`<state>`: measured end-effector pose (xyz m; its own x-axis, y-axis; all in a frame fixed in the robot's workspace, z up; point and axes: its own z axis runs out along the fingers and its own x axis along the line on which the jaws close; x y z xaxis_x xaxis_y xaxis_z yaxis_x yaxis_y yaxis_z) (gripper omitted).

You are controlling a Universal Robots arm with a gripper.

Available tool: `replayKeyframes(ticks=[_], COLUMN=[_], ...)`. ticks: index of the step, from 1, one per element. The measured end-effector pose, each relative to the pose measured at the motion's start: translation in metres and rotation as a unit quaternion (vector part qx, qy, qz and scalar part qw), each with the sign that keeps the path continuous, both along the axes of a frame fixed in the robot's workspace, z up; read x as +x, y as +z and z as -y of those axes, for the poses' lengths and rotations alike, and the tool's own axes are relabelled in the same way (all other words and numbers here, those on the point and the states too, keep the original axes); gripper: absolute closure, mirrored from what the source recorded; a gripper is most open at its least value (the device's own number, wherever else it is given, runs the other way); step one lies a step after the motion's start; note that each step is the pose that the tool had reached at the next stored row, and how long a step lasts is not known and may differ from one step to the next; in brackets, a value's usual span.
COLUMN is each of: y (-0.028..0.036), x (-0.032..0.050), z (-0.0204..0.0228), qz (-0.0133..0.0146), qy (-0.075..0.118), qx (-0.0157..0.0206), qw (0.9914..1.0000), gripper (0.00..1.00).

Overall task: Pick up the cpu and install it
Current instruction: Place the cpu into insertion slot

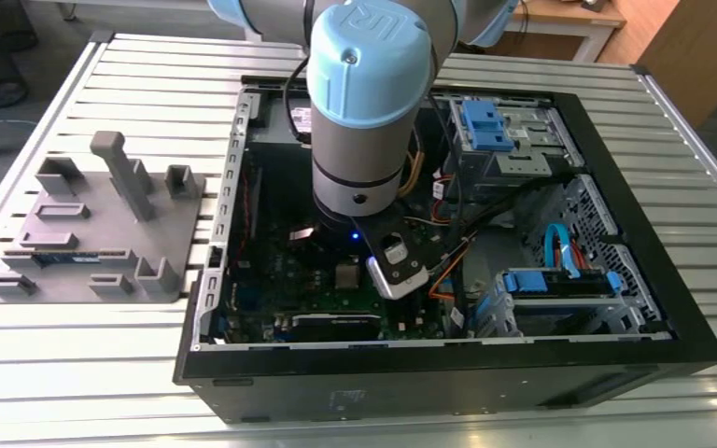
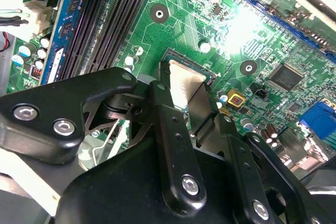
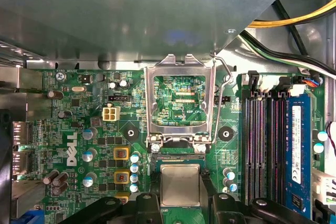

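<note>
— Fingers [image 2: 169, 124] are seen closest. How is the gripper [image 2: 185, 95] set?
— It is clamped on the cpu [image 3: 180, 183], which is held close over the board [image 3: 79, 114], just beside the raised frame [image 3: 181, 62].
— And the arm [image 1: 358, 112]?
— It is stood upright inside the case [image 1: 458, 378], wrist turned down.

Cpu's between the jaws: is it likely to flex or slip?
The cpu looks like a flat, metal-topped square, so it is probably stiff and light. Its smooth shiny top and thin edges may slip between the jaws flanking it.
</note>
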<state>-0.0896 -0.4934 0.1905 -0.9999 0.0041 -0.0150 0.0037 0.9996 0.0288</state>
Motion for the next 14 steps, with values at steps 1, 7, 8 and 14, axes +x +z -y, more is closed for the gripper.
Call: replayKeyframes(ticks=[1,7,8,14], y=[0.0000,0.0026,0.0028,0.0038], x=[0.0000,0.0000,0.0000,0.0000], z=[0.0000,-0.0001,0.0000,0.0000], qz=[0.0000,0.0001,0.0000,-0.0001], qy=[0.000,0.000,0.000,0.000], qx=[0.0000,-0.0004,-0.0005,-0.0006], qw=[1.00000,1.00000,1.00000,1.00000], gripper=[0.62,0.62,0.62,0.62])
